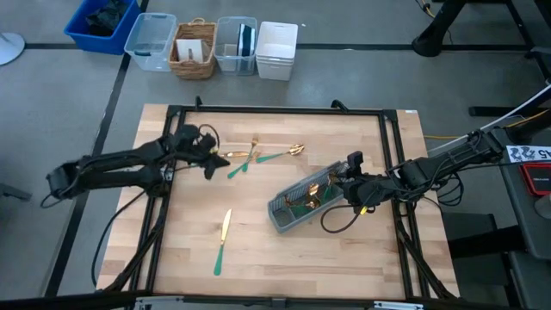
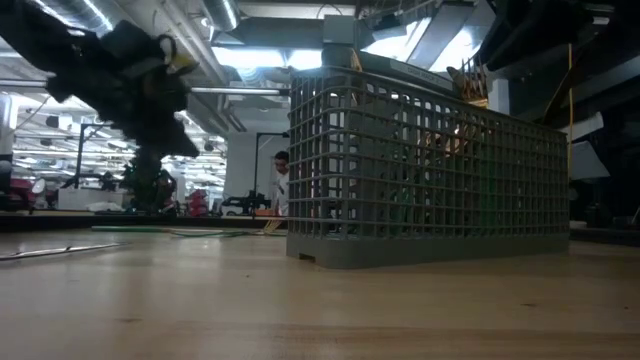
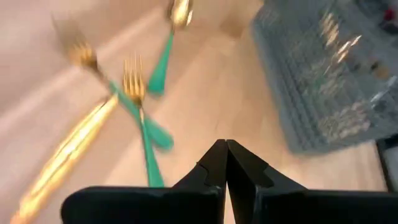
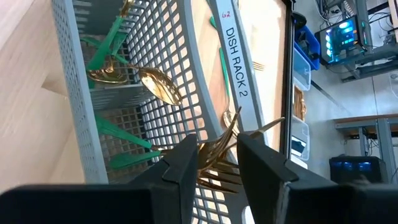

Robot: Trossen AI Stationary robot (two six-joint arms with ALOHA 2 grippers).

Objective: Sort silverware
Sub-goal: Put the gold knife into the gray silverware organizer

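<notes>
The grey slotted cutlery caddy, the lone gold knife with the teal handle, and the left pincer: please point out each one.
Grey slotted cutlery caddy [image 1: 281,215]: high view, on its outer wall at the near end.
Lone gold knife with teal handle [image 1: 223,241]: high view, mid-length, where blade meets handle.
Left pincer [image 3: 226,149]: left wrist view, at the shut fingertips.

In the left wrist view, motion blur is smearing the forks [image 3: 134,93] and the caddy [image 3: 323,74] lying ahead of the left end effector [image 3: 225,163], so the pieces inside cannot be counted. A gold piece [image 3: 59,165] beside it is running off the picture's edge. In the low view, the right end effector is a dark shape above the caddy's [image 2: 430,170] mesh wall, and the left end effector [image 2: 130,75] is showing only as a dark blur.
</notes>
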